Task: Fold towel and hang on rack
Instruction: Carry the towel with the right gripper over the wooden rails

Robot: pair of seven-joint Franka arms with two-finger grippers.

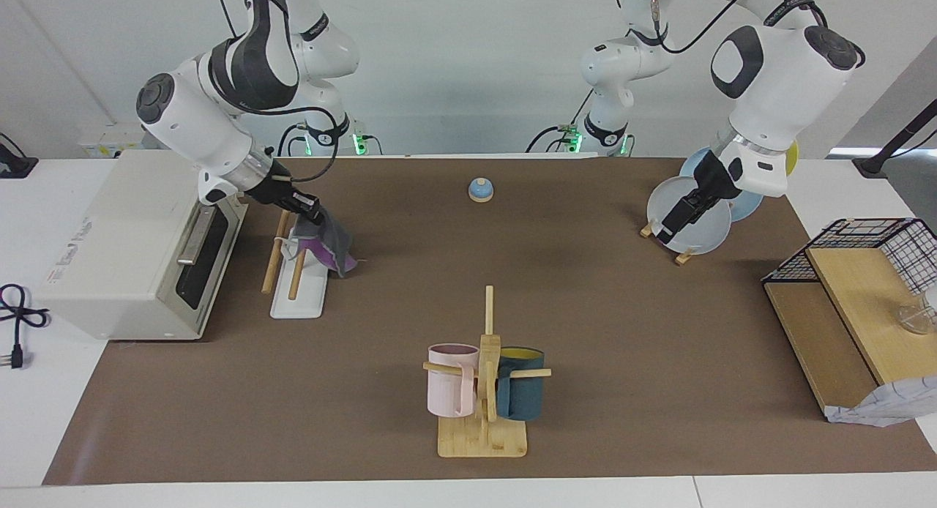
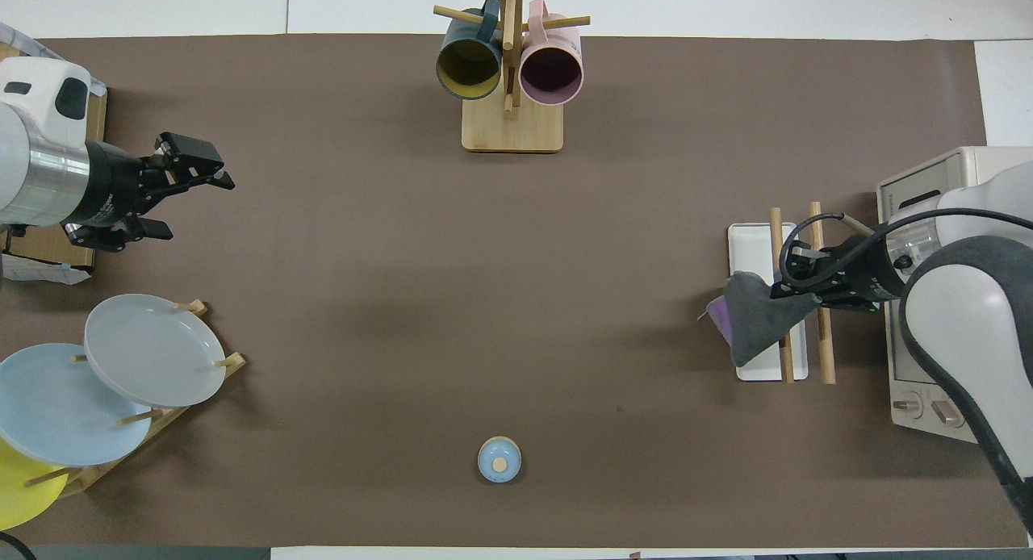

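Overhead view, right pincer: clamped on one corner of the towel, held over the rack, with the arm reaching in from above the toaster oven.
Facing view, right pincer: up in the air over the rack's end nearer the robots; the pinched corner sits at its tip.
Towel: hangs bunched from the pincer, grey face outward, a strip of purple showing underneath; its loose lower part drapes over the rack's rods and past the white base toward the middle of the worktop. Whether the cloth rests on a rod cannot be told.
Rack: white base with two wooden rods, lying just beside the toaster oven's door at the right arm's end of the worktop.
Left pincer: fingers apart and holding nothing, up in the air near the left arm's edge of the worktop; in the facing view it hangs over the plate stand.
Mug stand: at the worktop's edge farthest from the robots, midway along, with a dark teal mug and a pink mug on it.
Bell: small and blue, near the robots' edge, midway along.
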